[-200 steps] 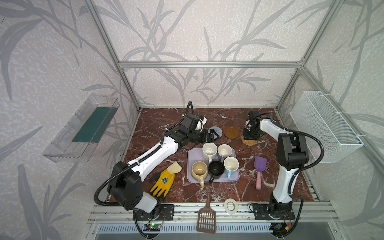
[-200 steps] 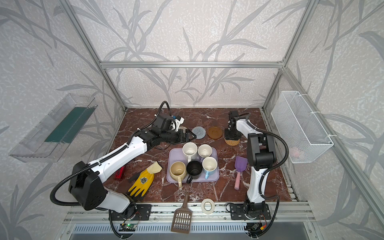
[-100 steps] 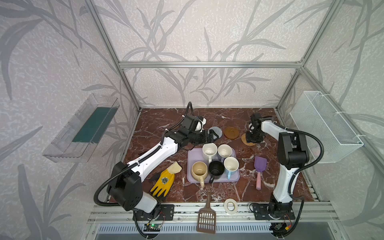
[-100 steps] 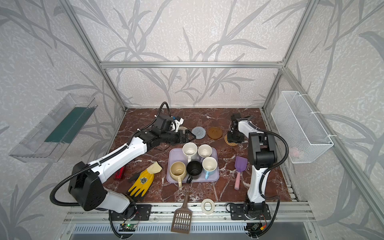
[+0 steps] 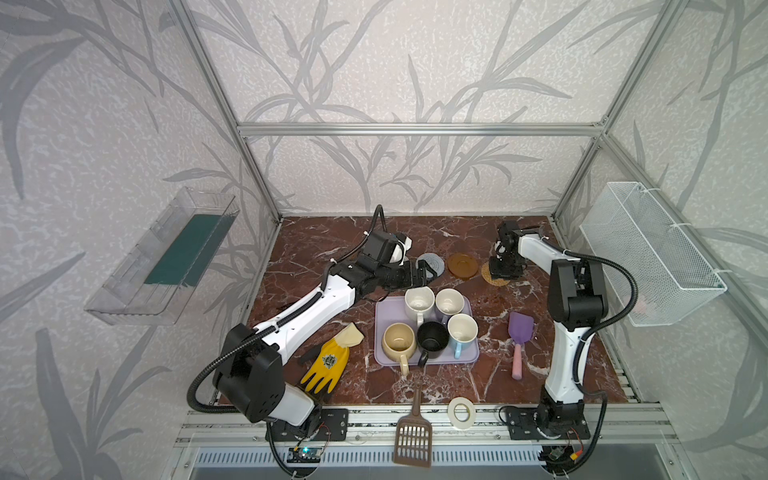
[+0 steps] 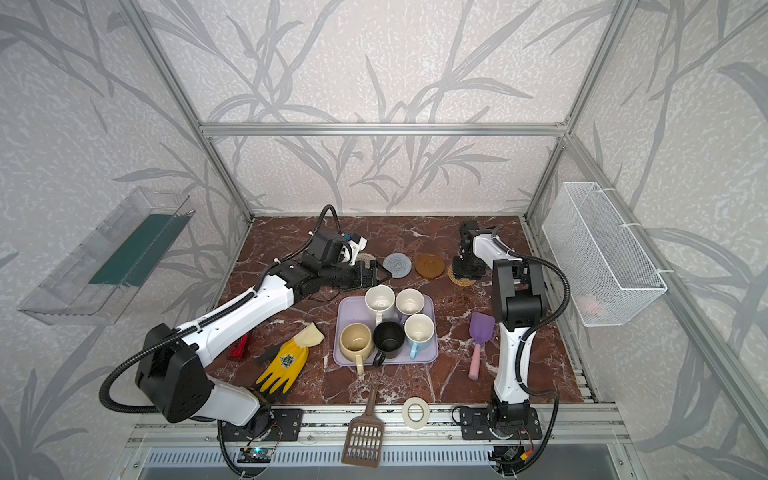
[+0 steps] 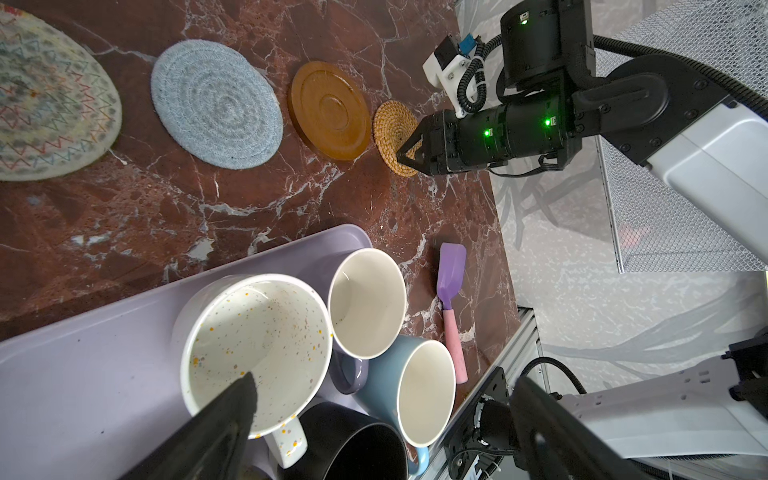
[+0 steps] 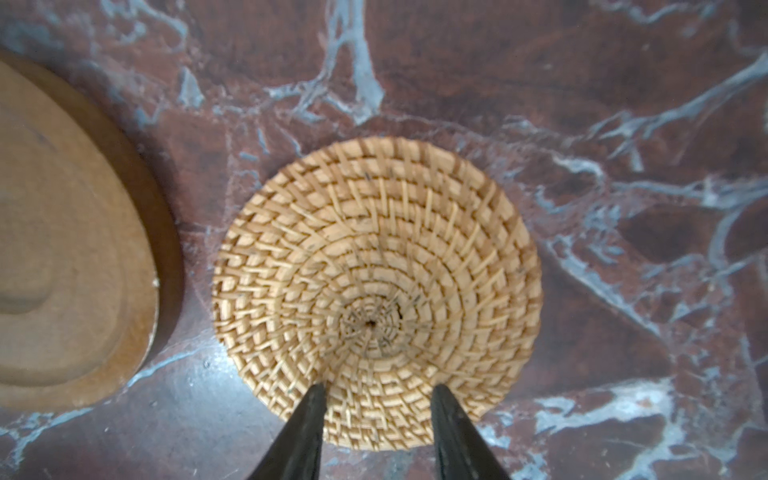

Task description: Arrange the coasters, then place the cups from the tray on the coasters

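Right gripper (image 8: 380, 388), fingers slightly apart, hovers over the rattan coaster (image 8: 374, 249), just beside the amber coaster (image 8: 62, 249); bare desk (image 8: 623, 124) lies beyond. Left gripper (image 5: 420, 273), spread wide, sits near the far edge of the tray (image 5: 383, 313), crowded with cups (image 5: 432, 343).

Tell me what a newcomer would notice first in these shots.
Five mugs crowded on a lavender tray at mid-table catch the eye first. Behind it, coasters lie in a row on the red marble tabletop: a blue-grey coaster, an amber coaster and a wicker coaster, with the right gripper directly over it. A yellow glove lies left of the tray.
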`<move>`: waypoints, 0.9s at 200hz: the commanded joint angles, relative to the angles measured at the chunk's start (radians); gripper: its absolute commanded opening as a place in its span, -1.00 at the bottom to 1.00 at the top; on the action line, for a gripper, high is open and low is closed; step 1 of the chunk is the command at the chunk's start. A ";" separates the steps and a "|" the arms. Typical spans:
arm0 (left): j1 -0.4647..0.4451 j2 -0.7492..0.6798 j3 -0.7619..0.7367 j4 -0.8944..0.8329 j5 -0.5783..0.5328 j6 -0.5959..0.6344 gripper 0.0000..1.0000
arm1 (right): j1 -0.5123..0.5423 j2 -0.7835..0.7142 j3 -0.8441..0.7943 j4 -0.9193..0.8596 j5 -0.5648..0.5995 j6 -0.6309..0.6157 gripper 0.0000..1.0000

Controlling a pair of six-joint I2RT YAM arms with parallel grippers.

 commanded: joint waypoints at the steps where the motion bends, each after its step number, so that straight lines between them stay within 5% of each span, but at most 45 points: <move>1: 0.004 -0.014 -0.005 0.019 -0.011 -0.007 0.96 | -0.002 0.049 0.012 -0.010 -0.008 -0.013 -0.14; 101: 0.003 -0.039 -0.037 0.042 -0.023 -0.028 0.96 | -0.002 0.081 0.080 -0.022 -0.016 -0.011 -0.17; 180: 0.003 -0.110 -0.025 -0.043 -0.091 -0.009 0.97 | 0.000 -0.087 0.041 0.038 -0.043 0.004 -0.05</move>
